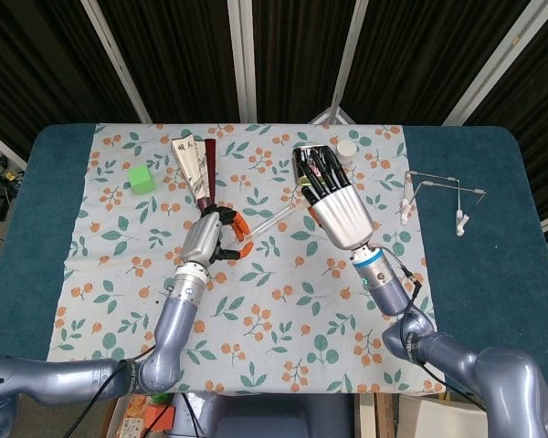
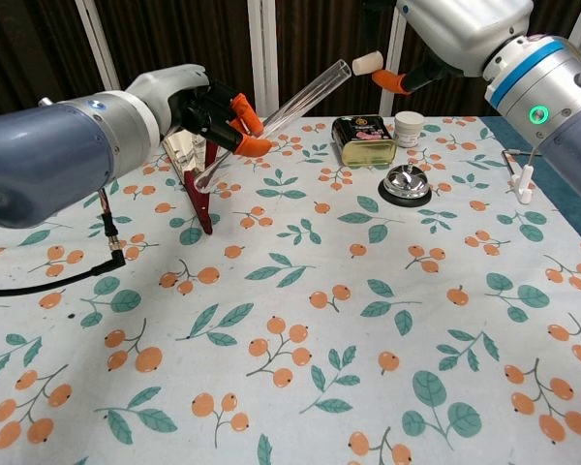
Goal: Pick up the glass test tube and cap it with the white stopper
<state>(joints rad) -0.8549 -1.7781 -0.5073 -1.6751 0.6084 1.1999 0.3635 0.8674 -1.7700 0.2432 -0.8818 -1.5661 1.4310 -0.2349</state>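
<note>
Left robot hand (image 2: 208, 111) grips the glass test tube (image 2: 271, 121) near its lower end, tube tilted, open mouth up toward the right, held above the surface (image 2: 300, 291). Right robot hand (image 1: 333, 196) pinches the white stopper (image 2: 366, 63) just beside the mouth, not yet touching. To seat it well: line the stopper's axis up with the tube's tilt, close the gap slowly, push along the tube, left robot hand firm against the thrust.
</note>
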